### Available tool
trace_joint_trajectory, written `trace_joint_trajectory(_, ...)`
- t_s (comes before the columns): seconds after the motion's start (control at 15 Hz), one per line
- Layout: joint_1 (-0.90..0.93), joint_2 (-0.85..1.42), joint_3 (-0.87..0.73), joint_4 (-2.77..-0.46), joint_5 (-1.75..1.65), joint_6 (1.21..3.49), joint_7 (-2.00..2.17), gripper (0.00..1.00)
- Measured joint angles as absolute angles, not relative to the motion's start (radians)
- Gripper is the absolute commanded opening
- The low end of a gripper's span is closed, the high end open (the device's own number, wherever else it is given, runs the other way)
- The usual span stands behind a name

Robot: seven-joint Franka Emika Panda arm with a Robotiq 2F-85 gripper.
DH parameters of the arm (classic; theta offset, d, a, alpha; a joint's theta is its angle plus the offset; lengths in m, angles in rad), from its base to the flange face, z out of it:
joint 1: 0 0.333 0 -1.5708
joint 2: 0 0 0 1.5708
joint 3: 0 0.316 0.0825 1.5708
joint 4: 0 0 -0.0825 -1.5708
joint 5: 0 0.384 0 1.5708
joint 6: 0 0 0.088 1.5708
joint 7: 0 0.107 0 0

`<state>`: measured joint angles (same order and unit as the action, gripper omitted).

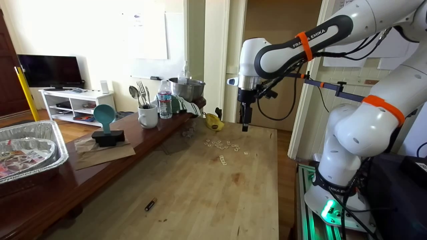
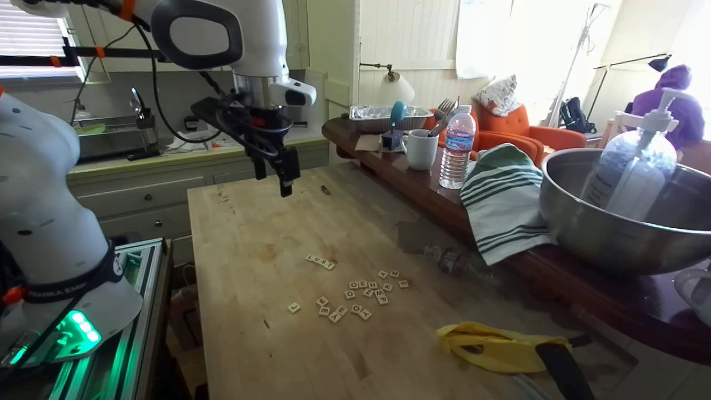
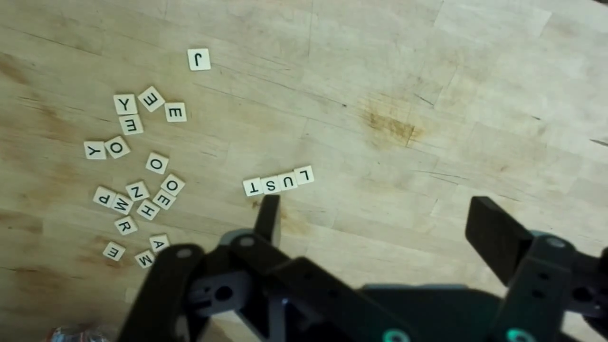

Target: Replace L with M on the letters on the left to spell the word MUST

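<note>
So, the hand (image 3: 375, 216) is hanging above the table (image 3: 451, 118) w/ nothing between its wide-apart fingers (image 3: 494, 237), prob. b/c it's needing room to pinch a letter. The L (image 3: 304, 175) is lying near the mid. of the wrist view, at the right end of the row (image 3: 279, 182), snug against the U (image 3: 287, 180). Its four letters are touching, so they're spelling LUST. The row is lying apart from the loose tiles (image 3: 156, 162), maybe so nobody's mixing them up. One M (image 3: 122, 204) is lying lower left, touching the P (image 3: 104, 196). Another M (image 3: 145, 259) is lying further down, just beside the A (image 3: 159, 243) but not touching; it's prob. looking easier. The L is prob. needing to go first, b/c it's filling the M's spot.
</note>
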<state>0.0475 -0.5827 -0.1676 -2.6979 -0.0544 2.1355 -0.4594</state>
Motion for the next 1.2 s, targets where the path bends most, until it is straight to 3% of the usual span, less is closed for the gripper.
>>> trace_joint_trajectory(0.33, 0.051, -0.557, -0.167, -2.715, -0.055, 2.185, -0.476, 0.99)
trace_joint_trajectory(0.4, 0.054, -0.537, -0.167, -2.727, -0.055, 2.211, -0.488, 0.74)
trace_joint_trajectory(0.53, 0.063, -0.479, -0.169, -2.752, -0.055, 2.268, -0.52, 0.7)
trace_joint_trajectory(1.07, 0.093, -0.21, -0.168, -2.76, -0.009, 2.53, -0.695, 0.06)
trace_joint_trajectory(1.2, 0.093, -0.161, -0.162, -2.76, 0.023, 2.592, -0.753, 0.0)
